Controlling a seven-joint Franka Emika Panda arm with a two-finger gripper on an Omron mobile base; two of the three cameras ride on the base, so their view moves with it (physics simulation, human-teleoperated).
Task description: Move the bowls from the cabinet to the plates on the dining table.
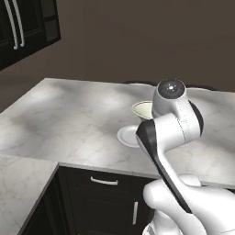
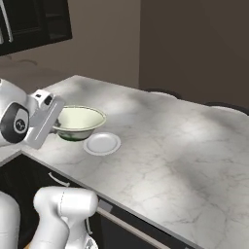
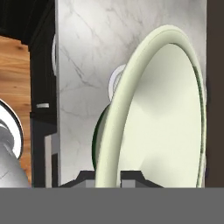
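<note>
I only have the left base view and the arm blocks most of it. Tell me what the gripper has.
Observer: The gripper is shut on the cream-white bowl, pinching its rim; the fingertips straddle the edge in the hand view.
Operator: Say where the bowl is relative to the plate.
Observer: In the right base view it hangs beside the white plate, toward the arm, not on it.
Operator: Describe the bowl's marking.
Observer: A dark green band shows low on its side. The dining table near the plate is bare marble.
</note>
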